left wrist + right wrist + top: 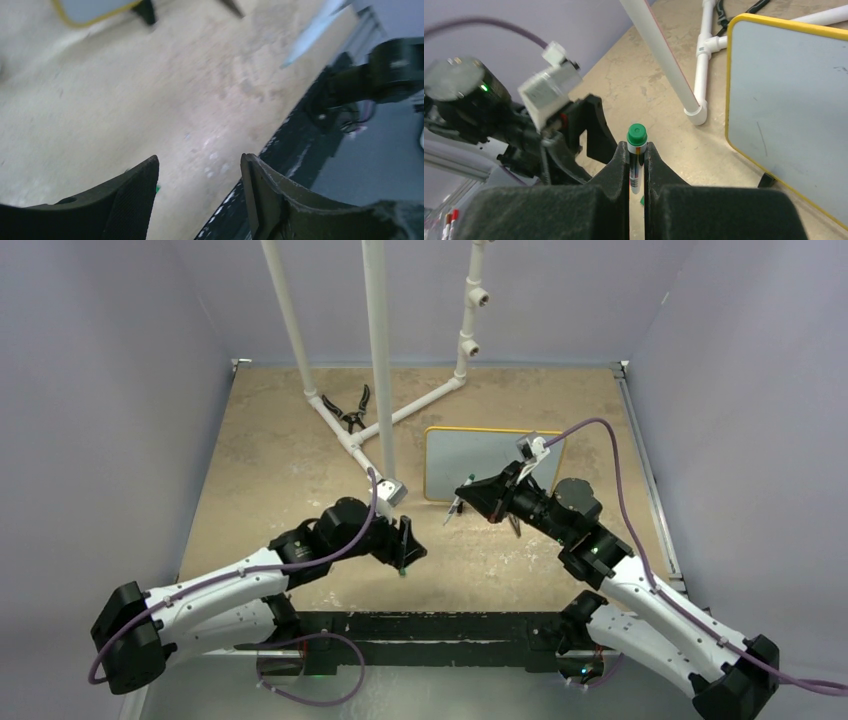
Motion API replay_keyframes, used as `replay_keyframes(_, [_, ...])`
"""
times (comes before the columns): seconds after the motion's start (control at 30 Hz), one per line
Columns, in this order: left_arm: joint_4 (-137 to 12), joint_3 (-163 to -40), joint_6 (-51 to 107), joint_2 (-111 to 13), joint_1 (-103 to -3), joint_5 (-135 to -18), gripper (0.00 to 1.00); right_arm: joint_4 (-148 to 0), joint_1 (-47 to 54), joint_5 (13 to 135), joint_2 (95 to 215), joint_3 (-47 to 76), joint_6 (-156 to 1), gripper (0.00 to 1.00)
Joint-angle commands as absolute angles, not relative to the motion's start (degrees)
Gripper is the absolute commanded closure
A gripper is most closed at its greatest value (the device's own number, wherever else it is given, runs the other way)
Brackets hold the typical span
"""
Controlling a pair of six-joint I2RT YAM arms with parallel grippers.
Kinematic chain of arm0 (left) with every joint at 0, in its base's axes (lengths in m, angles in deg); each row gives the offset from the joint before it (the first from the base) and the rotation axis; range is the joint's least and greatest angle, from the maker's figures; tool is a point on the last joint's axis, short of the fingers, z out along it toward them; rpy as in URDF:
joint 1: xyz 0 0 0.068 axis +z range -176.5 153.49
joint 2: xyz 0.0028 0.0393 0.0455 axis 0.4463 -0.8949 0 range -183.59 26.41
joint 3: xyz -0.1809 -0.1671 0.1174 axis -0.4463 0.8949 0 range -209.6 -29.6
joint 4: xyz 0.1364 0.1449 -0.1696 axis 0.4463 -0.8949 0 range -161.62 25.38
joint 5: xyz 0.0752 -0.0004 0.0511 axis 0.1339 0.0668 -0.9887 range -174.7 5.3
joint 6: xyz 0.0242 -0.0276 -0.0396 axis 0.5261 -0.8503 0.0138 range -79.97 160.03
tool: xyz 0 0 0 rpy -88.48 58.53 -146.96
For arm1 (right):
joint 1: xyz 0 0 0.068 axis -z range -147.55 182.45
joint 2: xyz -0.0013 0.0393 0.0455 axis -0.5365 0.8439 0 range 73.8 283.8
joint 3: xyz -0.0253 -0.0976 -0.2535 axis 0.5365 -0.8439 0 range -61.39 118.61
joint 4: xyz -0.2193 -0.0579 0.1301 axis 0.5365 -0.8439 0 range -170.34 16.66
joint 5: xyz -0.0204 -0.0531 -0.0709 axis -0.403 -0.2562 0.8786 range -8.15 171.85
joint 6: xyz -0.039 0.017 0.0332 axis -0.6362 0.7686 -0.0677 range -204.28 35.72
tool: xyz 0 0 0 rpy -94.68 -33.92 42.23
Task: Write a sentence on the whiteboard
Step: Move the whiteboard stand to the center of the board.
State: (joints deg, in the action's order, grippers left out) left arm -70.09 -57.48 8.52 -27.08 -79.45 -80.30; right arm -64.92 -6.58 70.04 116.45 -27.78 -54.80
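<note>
The right gripper (637, 154) is pinching a green-capped marker (637, 135), with the whiteboard (794, 85) just behind it. The left gripper (200, 167) is gaping wide.

**A walled-in robot bay in a lab**

I'm working in a closed lab test cell. Plain lavender walls (110, 390) box in the sandy desk (260, 480). A white pipe frame (378, 360) rises left of the whiteboard (475, 460). Nearer than the whiteboard, the left arm (215, 595) and right arm (660, 610) trail purple cables (598, 422) from the desk's edge.
</note>
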Motion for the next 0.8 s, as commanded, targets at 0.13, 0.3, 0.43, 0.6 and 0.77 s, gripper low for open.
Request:
replay_keyframes(0.13, [-65.5, -72.3, 15.2, -32.3, -79.6, -73.9, 0.37, -59.7, -6.6, 59.1, 118.3, -27.2, -55.3, 1.0])
replay_keyframes(0.3, [-58.8, -73.3, 15.1, -36.1, -79.6, -68.5, 0.36, -59.7, -6.6, 56.4, 118.5, -27.2, -54.8, 1.0])
replay_keyframes(0.43, [-56.6, -72.7, 14.7, -37.4, -79.6, -65.3, 0.4, -59.3, -6.6, 56.4, 117.7, -27.5, -54.0, 1.0])
replay_keyframes(0.6, [-54.7, -70.9, 13.8, -35.8, -79.6, -64.0, 0.7, -58.4, -6.6, 56.5, 117.5, -28.4, -53.2, 1.0])
replay_keyframes(0.77, [-57.2, -71.6, 15.9, -35.5, -79.6, -61.6, 1.0, -59.9, -6.6, 56.1, 117.8, -28.0, -52.9, 1.0])
